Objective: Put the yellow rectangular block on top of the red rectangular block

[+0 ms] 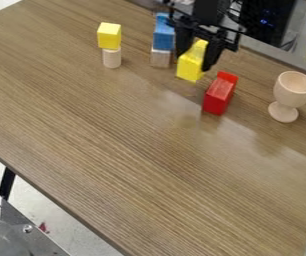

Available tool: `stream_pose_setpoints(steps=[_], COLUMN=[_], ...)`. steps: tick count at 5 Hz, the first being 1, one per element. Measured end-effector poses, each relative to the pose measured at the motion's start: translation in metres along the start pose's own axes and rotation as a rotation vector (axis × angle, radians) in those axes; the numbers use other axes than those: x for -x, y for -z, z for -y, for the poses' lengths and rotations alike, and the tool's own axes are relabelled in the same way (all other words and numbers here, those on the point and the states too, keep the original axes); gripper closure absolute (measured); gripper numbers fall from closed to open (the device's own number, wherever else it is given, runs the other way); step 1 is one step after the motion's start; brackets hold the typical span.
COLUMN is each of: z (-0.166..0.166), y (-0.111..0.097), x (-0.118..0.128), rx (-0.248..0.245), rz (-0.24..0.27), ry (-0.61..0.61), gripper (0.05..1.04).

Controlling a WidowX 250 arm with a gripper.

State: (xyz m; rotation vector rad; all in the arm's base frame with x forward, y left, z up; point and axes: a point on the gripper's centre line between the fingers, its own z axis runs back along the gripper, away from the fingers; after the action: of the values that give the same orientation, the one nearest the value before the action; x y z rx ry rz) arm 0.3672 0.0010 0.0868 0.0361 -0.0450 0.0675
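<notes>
The black gripper (pixel 197 56) hangs down at the top of the camera view, shut on a yellow rectangular block (pixel 191 66) with one finger on each side of it. The block's lower part sticks out below the fingers, toward the camera. Just right of the held block and a little nearer the camera, the red rectangular block (pixel 218 96) lies on the table, its far end showing as a raised red part. The yellow block and the red one appear apart, with a small gap between them.
Left of the gripper, a blue block (pixel 163 35) sits on a pale block (pixel 160 57). Farther left, a yellow cube (pixel 109 36) rests on a pale cylinder (pixel 111 57). A wooden goblet (pixel 292 91) stands at the right on the brown table (pixel 135 150).
</notes>
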Motion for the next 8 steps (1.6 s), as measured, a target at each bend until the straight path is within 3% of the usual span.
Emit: stream_pose_setpoints(steps=[2,5,8], z=[0.019,0.029,0.033], y=[0.008,0.020,0.020], x=[-0.008,-0.020,-0.024], rx=[0.020,0.005,0.003], rz=[-0.001,0.002,0.012], ry=[-0.018,-0.092,-0.117], gripper=[0.528,0.528,0.528])
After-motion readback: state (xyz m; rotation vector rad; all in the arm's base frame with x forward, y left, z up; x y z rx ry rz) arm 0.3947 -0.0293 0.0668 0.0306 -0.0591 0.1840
